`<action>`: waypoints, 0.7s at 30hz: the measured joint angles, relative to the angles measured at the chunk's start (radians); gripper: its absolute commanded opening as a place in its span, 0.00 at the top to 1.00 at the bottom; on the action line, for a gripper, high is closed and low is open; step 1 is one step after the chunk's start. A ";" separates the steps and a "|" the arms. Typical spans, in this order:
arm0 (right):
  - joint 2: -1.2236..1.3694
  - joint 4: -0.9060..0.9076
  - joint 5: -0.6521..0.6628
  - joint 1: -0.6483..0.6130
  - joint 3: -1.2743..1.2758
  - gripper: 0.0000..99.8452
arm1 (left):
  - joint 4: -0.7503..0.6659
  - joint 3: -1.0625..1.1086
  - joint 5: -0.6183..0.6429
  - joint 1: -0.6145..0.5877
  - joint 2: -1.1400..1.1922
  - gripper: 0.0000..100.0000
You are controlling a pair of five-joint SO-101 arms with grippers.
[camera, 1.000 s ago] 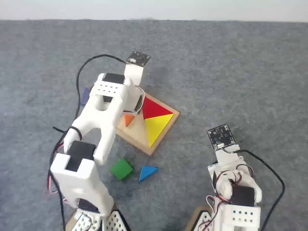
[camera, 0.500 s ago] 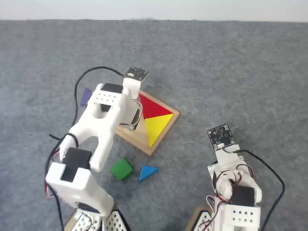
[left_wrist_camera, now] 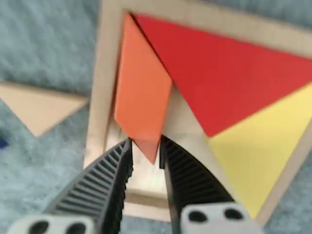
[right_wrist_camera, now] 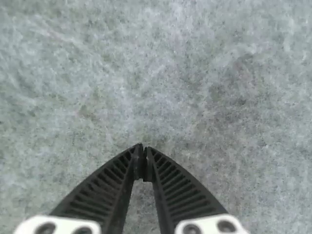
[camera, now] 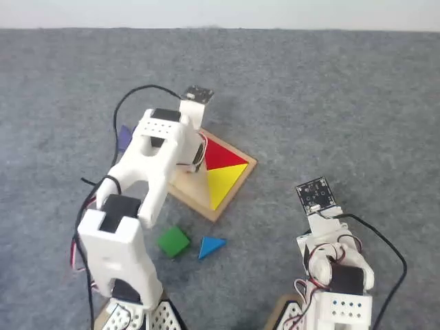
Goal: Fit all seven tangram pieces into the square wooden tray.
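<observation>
The square wooden tray (camera: 199, 201) lies mid-table with a red triangle (camera: 221, 157) and a yellow triangle (camera: 223, 180) in it. In the left wrist view my left gripper (left_wrist_camera: 145, 145) is shut on the tip of an orange parallelogram (left_wrist_camera: 141, 92). That piece lies inside the tray (left_wrist_camera: 105, 73) against the red triangle (left_wrist_camera: 229, 73), with the yellow triangle (left_wrist_camera: 253, 156) beyond. A pale wooden triangle (left_wrist_camera: 36, 109) rests on the carpet just outside the tray. A green square (camera: 173, 241), a blue triangle (camera: 211, 245) and a purple piece (camera: 124, 136) lie loose. My right gripper (right_wrist_camera: 142, 168) is shut over bare carpet.
Grey carpet covers the whole table. The left arm (camera: 148, 179) stretches over the tray's left part and hides it from above. The right arm (camera: 330, 268) is folded at the front right, away from the pieces.
The left arm's wrist has shifted over the tray's left part, and the orange piece that showed beside the arm from above is now covered by it. The right arm has not moved.
</observation>
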 measured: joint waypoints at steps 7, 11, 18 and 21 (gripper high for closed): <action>0.000 0.000 0.000 0.000 0.000 0.99 | 0.031 -0.114 0.000 0.000 0.080 0.92; 0.000 0.000 0.000 0.000 0.000 0.99 | 0.032 -0.087 0.000 0.000 0.029 0.91; 0.000 0.000 0.000 0.000 0.000 0.99 | -0.037 0.203 -0.002 0.000 -0.321 0.91; 0.000 0.000 0.000 0.000 0.000 0.99 | -0.060 0.287 -0.011 0.000 -0.381 0.91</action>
